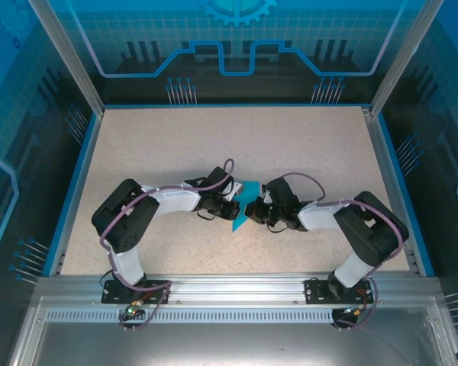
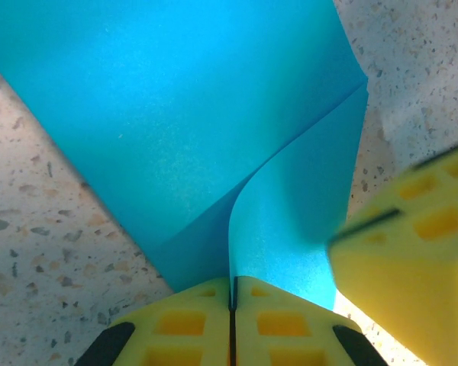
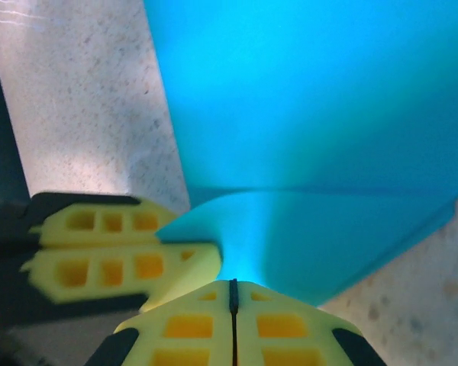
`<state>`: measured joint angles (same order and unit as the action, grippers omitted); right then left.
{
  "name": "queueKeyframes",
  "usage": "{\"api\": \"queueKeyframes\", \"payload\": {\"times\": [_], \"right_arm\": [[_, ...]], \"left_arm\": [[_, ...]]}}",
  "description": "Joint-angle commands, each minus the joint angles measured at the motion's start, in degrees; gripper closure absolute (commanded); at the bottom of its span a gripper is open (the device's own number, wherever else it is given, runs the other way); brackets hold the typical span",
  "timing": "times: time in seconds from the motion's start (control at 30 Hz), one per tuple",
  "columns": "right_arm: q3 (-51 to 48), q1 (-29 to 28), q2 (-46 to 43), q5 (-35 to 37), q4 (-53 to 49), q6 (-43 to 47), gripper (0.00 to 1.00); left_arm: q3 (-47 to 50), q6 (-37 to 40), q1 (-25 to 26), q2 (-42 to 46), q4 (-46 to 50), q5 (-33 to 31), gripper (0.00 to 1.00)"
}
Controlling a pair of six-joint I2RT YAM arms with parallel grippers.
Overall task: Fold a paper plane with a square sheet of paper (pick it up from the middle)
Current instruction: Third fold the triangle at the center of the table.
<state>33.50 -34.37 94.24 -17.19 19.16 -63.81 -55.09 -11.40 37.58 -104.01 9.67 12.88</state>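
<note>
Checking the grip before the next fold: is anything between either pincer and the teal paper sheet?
Nothing visible. The left pincer is shut directly on the partly folded thin teal-blue paper sheet and the right pincer is shut on nothing just over it, close beside each other over the speckled table.

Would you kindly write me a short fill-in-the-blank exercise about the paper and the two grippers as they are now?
1. The sheet of paper is plain ___ in colour.
2. The left gripper is ___ on the sheet's edge.
3. The right gripper does not pinch the same sheet, so ___ gripper holds it.
4. In the top view the grippers meet near the ___ of the table.

Missing words: blue; shut; one; middle
</note>
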Motion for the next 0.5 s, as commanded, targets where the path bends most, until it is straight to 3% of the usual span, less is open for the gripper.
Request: {"api": "queueKeyframes", "payload": {"times": [0.0,0.47], "right_arm": [[1.68,1.23,2.85,-2.14,0.44,2.54,0.93],[2.76,7.50,-1.72,-4.85,-3.31,6.00,0.93]], "left_arm": [[1.37,1.59,0.20,-4.36,4.00,-1.29,0.92],[1.20,1.91,0.19,-5.05,4.39,-1.31,0.92]]}}
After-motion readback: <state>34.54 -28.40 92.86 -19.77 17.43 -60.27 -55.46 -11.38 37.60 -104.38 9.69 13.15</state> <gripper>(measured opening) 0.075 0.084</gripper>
